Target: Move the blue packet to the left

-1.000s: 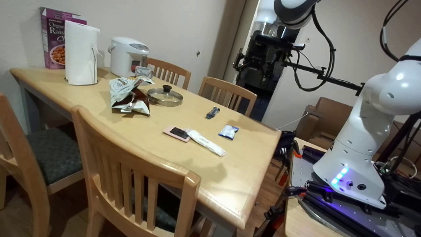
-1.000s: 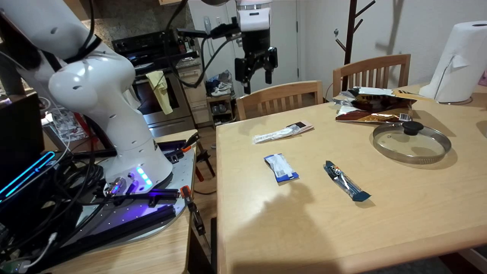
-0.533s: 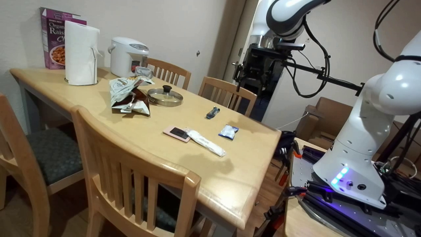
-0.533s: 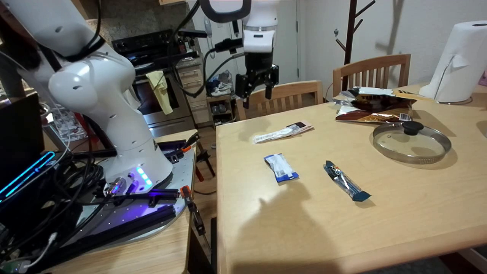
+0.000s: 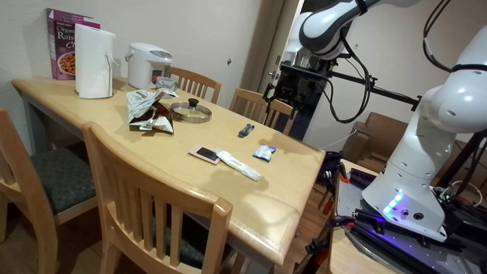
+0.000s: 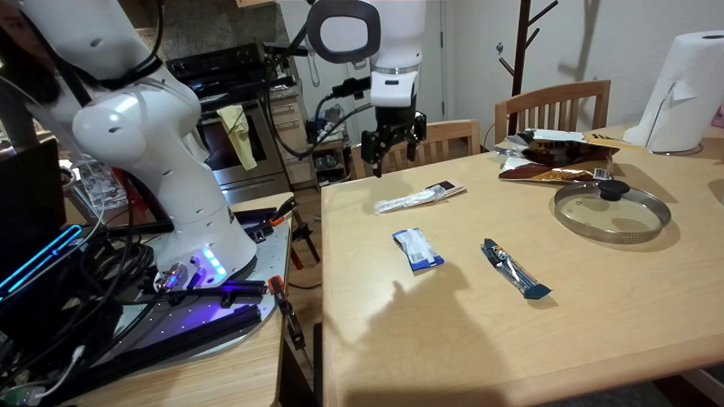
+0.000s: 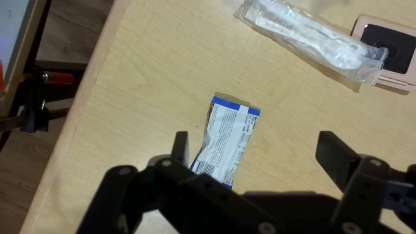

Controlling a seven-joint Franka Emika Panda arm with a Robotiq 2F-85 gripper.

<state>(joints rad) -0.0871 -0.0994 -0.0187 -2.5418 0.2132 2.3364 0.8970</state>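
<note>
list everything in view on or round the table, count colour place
table: 1, light wood, all three views
blue packet: 1, blue and white, on table
slim wrapper: 1, teal and silver, on table
phone-like item: 1, pink and black, on table
wrapped cutlery: 1 pack, white, overlapping phone-like item
glass lid: 1, clear, on table
snack bag: 1, white and brown, beside glass lid
water dispenser: 1, white, on table
container: 1, grey, by water dispenser
paper roll: 1, white, on table
cereal box: 1, purple, behind paper roll
chairs: 4, light wood, around table
arm: 1, white, beside table
claw: 1, black, open above table
</note>
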